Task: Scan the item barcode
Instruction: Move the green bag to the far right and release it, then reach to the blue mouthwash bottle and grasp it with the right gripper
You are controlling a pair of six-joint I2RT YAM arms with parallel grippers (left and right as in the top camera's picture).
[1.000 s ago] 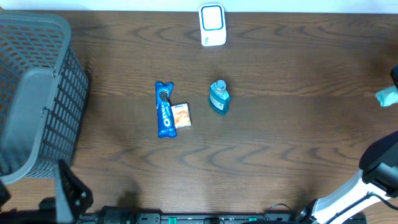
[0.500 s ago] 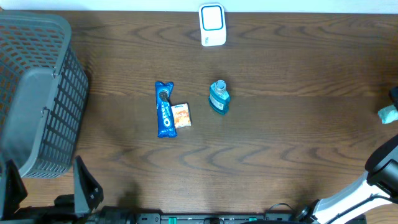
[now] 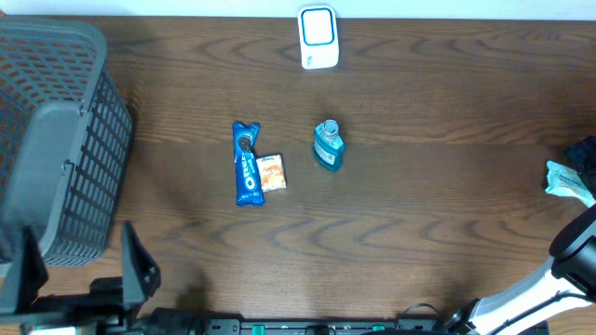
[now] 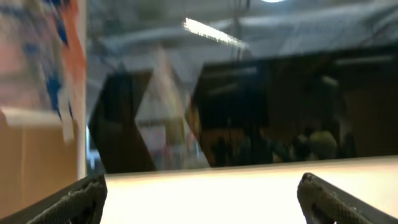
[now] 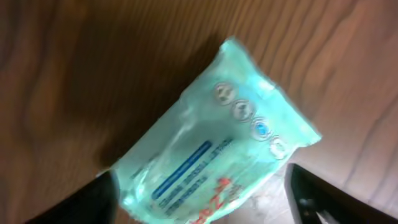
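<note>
Overhead, the pouch [image 3: 566, 179] lies at the right edge of the tabletop [image 3: 419, 233], well apart from the scanner [image 3: 318, 37]; a nudge could push it off. Left wrist: your left gripper [image 4: 202, 194] has its jaws spread and empty. Right wrist: your right gripper [image 5: 205, 200] hangs with jaws spread over the glossy, crinkled teal film, which could slip in a pinch.
</note>
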